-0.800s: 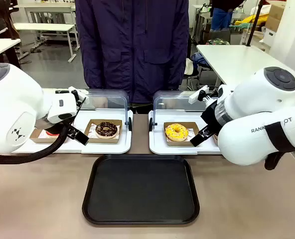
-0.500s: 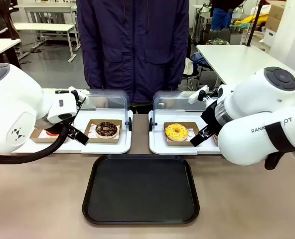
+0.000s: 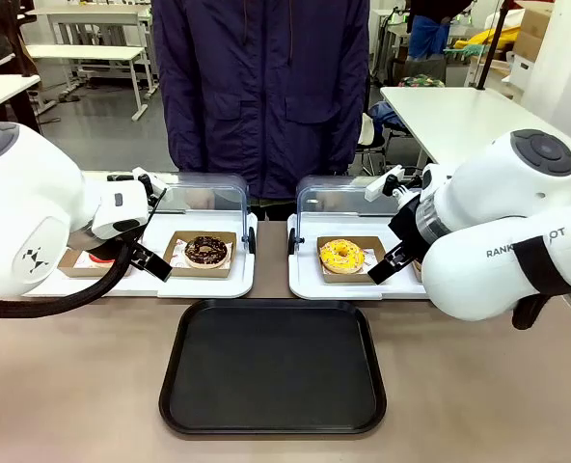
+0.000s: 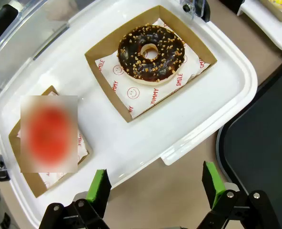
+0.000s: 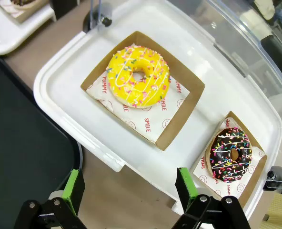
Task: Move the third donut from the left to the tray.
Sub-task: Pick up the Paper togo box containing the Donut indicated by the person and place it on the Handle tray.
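The third donut from the left is a yellow-glazed ring with sprinkles (image 3: 341,255) (image 5: 138,75), lying in a brown cardboard holder on the right white tray (image 5: 69,102). The black tray (image 3: 273,371) lies flat at the table's front middle, with nothing on it; its edge also appears in the wrist views (image 5: 22,143) (image 4: 267,143). My right gripper (image 5: 129,190) (image 3: 387,265) hovers open above the near edge of that white tray, a little short of the yellow donut. On the other side, my left gripper (image 4: 156,188) (image 3: 149,260) is open over the left white tray's front edge.
A chocolate donut with nuts (image 4: 151,52) (image 3: 206,251) and a red donut (image 3: 97,258) sit on the left white tray (image 4: 217,100). A chocolate sprinkled donut (image 5: 234,153) shares the right tray. Clear domed covers (image 3: 203,193) stand open behind. A person in a dark coat (image 3: 261,87) stands at the far side.
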You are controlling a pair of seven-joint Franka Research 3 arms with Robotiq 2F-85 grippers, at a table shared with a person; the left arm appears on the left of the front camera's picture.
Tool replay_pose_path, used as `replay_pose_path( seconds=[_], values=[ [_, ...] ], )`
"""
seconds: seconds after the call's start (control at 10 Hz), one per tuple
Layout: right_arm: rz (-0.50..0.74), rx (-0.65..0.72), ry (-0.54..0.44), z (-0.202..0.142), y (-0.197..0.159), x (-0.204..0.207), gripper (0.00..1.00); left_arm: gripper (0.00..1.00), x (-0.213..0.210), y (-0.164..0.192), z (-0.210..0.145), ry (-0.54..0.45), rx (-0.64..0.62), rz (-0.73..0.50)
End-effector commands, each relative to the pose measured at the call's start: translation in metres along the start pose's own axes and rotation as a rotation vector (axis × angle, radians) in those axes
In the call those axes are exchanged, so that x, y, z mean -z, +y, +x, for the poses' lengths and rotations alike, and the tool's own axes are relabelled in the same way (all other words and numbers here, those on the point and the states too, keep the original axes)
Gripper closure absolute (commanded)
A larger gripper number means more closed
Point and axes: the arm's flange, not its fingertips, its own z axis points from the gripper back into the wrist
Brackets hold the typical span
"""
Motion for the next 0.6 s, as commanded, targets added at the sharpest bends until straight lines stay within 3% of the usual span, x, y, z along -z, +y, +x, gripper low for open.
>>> replay_pose_path(
  seconds=[0.0,0.3,0.5],
  values=[
    [0.000,0.001,0.000,0.000,0.000,0.000,0.00,0.00,0.000,0.000,0.000,0.000,0.000,0.000],
    [0.000,0.000,0.000,0.000,0.000,0.000,0.00,0.00,0.000,0.000,0.000,0.000,0.000,0.000],
    [0.044,0.034,-0.094,0.027,-0.027,-0.059,0.00,0.00,-0.051,0.030,0.026,-0.054,0.022,-0.078]
  ],
)
